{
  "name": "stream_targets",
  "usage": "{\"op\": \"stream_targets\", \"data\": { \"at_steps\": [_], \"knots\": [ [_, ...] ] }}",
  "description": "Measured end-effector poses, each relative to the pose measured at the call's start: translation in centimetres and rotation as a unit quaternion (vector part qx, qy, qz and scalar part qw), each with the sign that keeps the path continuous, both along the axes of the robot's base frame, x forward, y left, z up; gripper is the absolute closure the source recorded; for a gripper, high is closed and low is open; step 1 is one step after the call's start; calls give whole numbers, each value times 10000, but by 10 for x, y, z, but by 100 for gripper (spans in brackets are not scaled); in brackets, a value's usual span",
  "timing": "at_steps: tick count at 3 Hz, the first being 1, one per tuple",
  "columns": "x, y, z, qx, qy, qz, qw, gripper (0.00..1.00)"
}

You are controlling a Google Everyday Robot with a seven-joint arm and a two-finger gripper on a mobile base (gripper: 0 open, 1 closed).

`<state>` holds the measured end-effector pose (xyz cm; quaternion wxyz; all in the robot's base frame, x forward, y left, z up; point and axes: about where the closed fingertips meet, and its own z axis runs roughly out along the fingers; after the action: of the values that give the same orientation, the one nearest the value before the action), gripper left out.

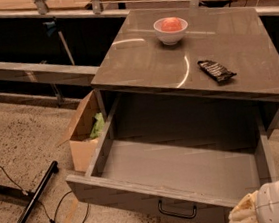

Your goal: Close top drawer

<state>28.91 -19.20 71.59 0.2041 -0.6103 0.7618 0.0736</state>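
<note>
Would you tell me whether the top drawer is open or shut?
Open: the top drawer is pulled far out, floor showing; the gripper is by its front corner.
</note>
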Motion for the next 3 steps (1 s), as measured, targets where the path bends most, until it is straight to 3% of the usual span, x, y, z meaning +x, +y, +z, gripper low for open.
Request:
{"op": "stream_targets", "data": {
  "at_steps": [2, 3],
  "knots": [
    [0, 0, -28, -118, -67, 149, 9998, 100],
    [3, -7, -36, -248, -333, 132, 9990, 100]
  ]
}}
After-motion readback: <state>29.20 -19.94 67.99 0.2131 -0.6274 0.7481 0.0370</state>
